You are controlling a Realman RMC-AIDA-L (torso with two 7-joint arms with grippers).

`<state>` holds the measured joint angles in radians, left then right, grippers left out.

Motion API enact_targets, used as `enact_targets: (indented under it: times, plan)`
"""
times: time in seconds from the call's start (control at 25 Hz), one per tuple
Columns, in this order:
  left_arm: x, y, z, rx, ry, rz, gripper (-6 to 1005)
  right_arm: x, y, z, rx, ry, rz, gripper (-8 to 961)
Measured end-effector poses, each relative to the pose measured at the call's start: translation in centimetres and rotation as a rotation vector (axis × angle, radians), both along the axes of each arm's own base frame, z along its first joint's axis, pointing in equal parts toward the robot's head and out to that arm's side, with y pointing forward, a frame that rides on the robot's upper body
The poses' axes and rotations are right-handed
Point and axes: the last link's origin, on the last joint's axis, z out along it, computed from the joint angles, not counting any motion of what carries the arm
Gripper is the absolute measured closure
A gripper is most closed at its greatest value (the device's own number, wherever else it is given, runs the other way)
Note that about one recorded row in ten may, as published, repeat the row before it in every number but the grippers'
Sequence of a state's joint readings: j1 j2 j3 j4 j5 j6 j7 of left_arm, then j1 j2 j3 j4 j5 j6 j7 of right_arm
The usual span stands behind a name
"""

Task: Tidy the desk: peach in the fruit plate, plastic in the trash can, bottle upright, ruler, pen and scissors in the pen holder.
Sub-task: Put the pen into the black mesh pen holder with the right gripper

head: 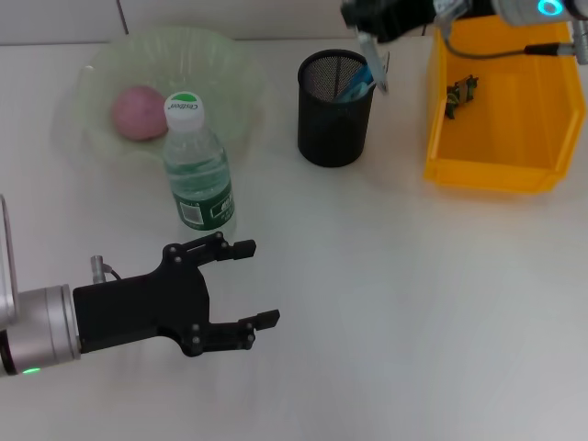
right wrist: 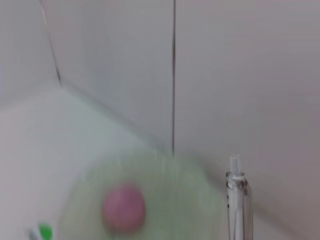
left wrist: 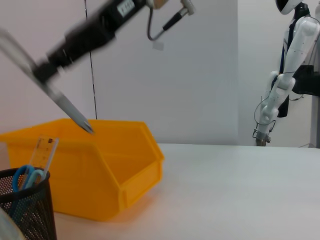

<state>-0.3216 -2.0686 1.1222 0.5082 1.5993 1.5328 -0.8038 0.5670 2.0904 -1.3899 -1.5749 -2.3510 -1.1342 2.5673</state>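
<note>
The right tool hangs above the far rim of the pen holder, clenched on a clear-barrelled pen whose tip slants down over the holder's right edge, not yet inside it. In the left wrist view the pen shows as a thin grey shaft angled down from the dark arm, its tip in front of the trash can's upper rim. The right arm reaches in from the upper right, over the trash can.

The left tool is released, its two black fingers spread wide and touching nothing; it hovers low over the bare tabletop, well in front of and left of the pen holder. Its arm lies level, coming in from the left edge.

The pen holder is a black wire-mesh cylinder; blue-handled scissors and a clear ruler stand inside it. Right of it sits the trash can, an open yellow plastic bin with a small dark scrap of plastic on its floor. Left of the holder the pale green, wavy-rimmed fruit plate carries the pink peach. Left and in front of the holder, the clear bottle, green-labelled and white-capped, stands upright just before the plate.
</note>
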Motion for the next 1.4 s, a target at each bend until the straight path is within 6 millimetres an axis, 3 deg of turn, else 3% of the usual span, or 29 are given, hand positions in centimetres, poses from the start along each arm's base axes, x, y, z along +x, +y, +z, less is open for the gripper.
enact_targets:
  times: [0.16, 0.32, 0.64, 1.24, 1.4]
  plan:
    - [0.2, 0.2, 0.0, -0.001, -0.006, 0.006, 153, 1.4, -0.3, 0.5, 0.094, 0.217, 0.214, 821]
    - [0.3, 0.5, 0.1, 0.0, -0.008, 0.008, 153, 3.8, -0.2, -0.7, 0.162, 0.389, 0.359, 821]
    - [0.4, 0.7, 0.2, 0.005, -0.011, 0.01, 153, 10.2, 2.3, -4.4, 0.273, 0.499, 0.234, 820]
    - [0.5, 0.8, 0.2, 0.013, -0.019, 0.013, 153, 11.3, 2.9, -7.7, 0.206, 0.415, 0.148, 821]
    - [0.5, 0.8, 0.2, 0.013, -0.019, 0.012, 153, 11.6, 2.4, -8.3, 0.188, 0.401, 0.145, 761]
